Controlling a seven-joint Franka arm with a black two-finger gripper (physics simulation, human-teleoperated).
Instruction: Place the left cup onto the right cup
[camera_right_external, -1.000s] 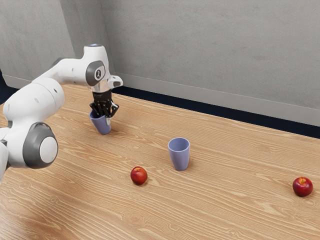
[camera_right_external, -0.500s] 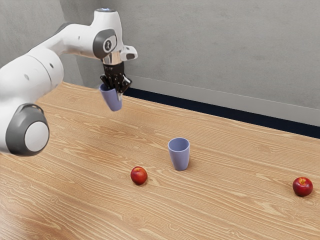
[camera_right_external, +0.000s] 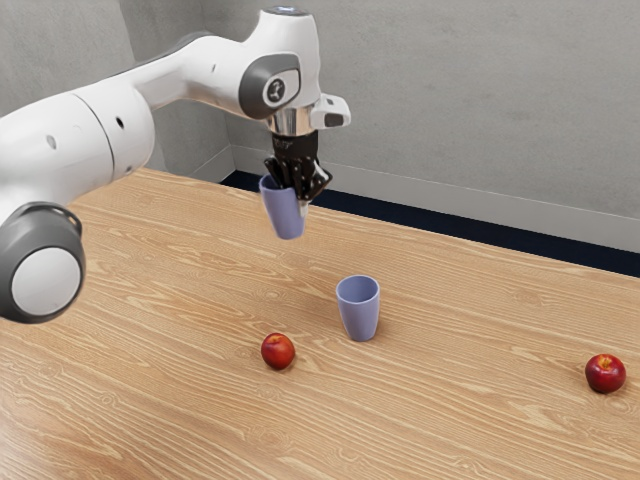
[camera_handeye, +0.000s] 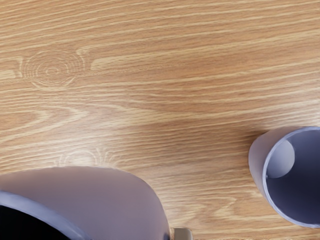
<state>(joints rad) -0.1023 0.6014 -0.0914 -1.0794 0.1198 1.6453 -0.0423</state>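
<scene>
Hand (camera_right_external: 298, 188) is held high over the table (camera_right_external: 480, 300), fingers pinched on the rim of the left cup (camera_right_external: 283, 210). The cup is carried clear of the wood, mouth up and base down, tilted a little off vertical. In the wrist view the left cup (camera_handeye: 85, 205) is seen directly under the hand.

The right cup (camera_right_external: 358, 306) is found below the hand and off toward the exterior view's right. It stands upright on the table, mouth open upward. In the wrist view the right cup (camera_handeye: 290, 175) is caught to one side of the held one, not yet beneath it.

That offset is judged the thing to be closed. The two long axes have to be lined up, carried base over open mouth, before any lowering is tried.

A second ago the left cup was down at the table. It has since been lifted and swung well across toward the right cup, and the gap has been cut a good deal. The right cup, the near apple (camera_right_external: 278, 351) beside it and the far apple (camera_right_external: 605, 373) well beyond are seen unmoved.
</scene>
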